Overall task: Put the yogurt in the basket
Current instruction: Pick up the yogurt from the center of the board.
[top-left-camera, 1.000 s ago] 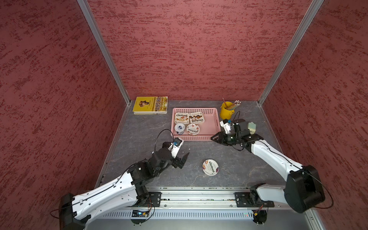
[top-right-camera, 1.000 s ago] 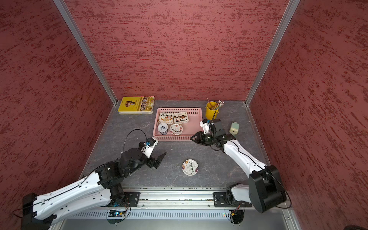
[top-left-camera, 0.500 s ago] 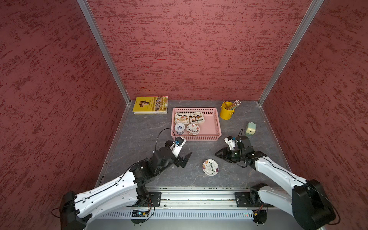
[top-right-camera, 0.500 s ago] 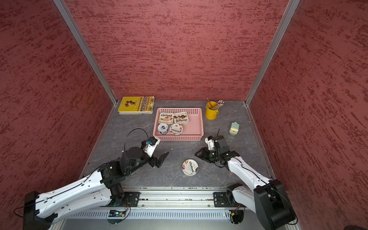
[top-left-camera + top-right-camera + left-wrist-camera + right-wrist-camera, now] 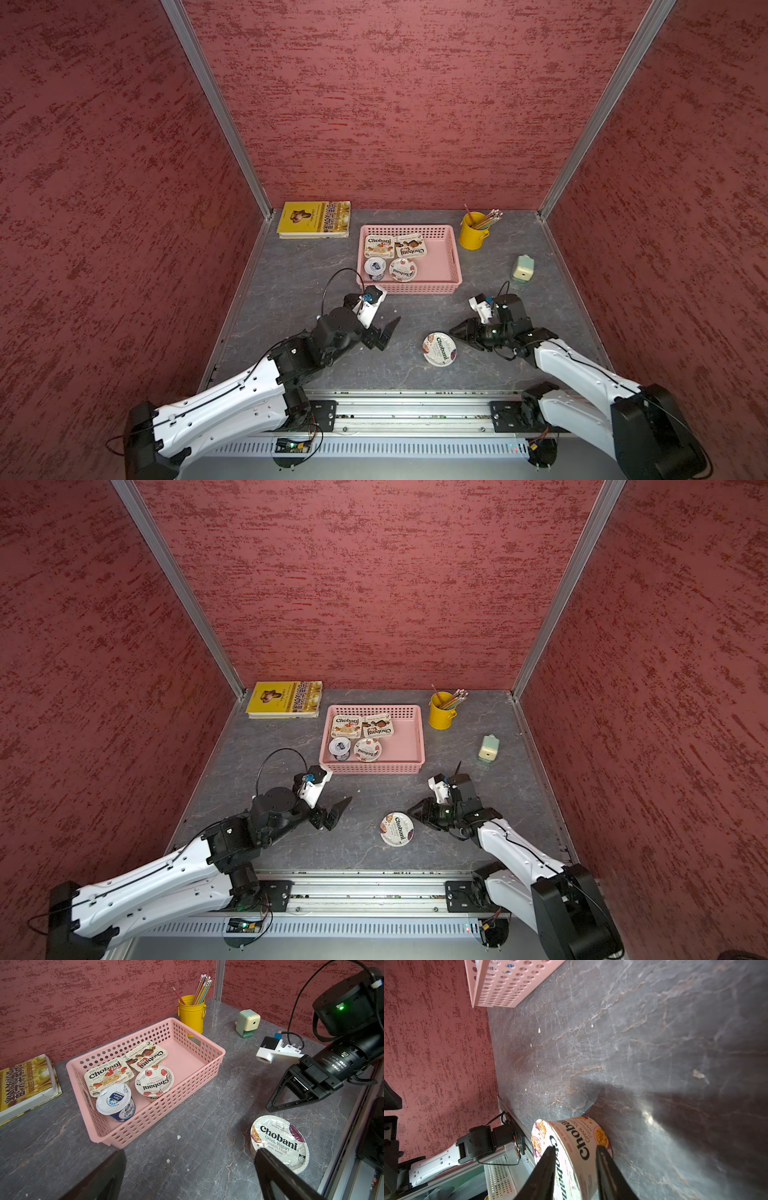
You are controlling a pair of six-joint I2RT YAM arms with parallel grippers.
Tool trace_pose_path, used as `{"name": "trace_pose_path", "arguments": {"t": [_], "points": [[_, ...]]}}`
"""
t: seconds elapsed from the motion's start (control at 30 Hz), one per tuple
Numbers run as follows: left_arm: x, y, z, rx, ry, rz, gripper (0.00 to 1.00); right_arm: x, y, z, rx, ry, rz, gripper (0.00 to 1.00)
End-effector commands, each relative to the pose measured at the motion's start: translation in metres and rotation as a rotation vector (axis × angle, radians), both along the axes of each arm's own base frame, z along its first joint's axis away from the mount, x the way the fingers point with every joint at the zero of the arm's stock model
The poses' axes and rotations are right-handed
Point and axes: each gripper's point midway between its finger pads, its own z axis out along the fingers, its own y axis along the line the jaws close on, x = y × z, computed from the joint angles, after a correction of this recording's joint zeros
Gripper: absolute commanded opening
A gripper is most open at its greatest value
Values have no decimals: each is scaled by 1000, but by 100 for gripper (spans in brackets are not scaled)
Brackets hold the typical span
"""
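Jaws of the right gripper [image 5: 454,332] stood apart just beside the one yogurt cup [image 5: 439,349] left on the surface [image 5: 291,291], since four others [image 5: 402,269] already sat in the basket [image 5: 409,287]

Outside basket [image 5: 166,1105]: lone round cup [image 5: 279,1142], lid reading "Chobani Greek Yogurt, Passion Fruit on the Bottom". Inside: rectangular cup [image 5: 108,1076] showing "Chobani Flip, Greek Yogurt"; second rectangular cup [image 5: 146,1055] showing "Chobani Flip"; round cup [image 5: 154,1080] reading "Chobani Greek Yogurt, Raspberry"; small cup [image 5: 114,1098] reading "Dairy Farmers", "Thick & Creamy". Yellow book [image 5: 22,1080] carrying "Lessons" beside Chinese characters.
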Motion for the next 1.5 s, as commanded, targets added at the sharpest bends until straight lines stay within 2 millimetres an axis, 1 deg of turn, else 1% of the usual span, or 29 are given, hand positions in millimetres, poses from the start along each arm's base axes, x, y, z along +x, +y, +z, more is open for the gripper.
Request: {"name": "trace_pose_path", "arguments": {"t": [0.0, 0.23, 0.57, 0.8, 1.17, 1.27, 1.47], "points": [[0, 1, -1, -11, 5, 2, 100, -1, 5, 8, 43, -33, 21, 33], [0, 1, -1, -15, 11, 6, 100, -7, 8, 11, 70, -46, 51, 29], [-1, 1, -5, -13, 22, 9, 100, -12, 8, 4, 66, -30, 64, 27], [-1, 2, -4, -18, 23, 10, 100, -14, 9, 3, 68, -25, 70, 20], [0, 1, -5, -19, 27, 10, 100, -19, 11, 1, 70, -16, 84, 17], [0, 0, -5, -20, 29, 11, 100, -20, 11, 0, 67, -12, 87, 14], [0, 0, -5, -20, 29, 10, 100, -19, 11, -1, 64, -13, 88, 4]]}}
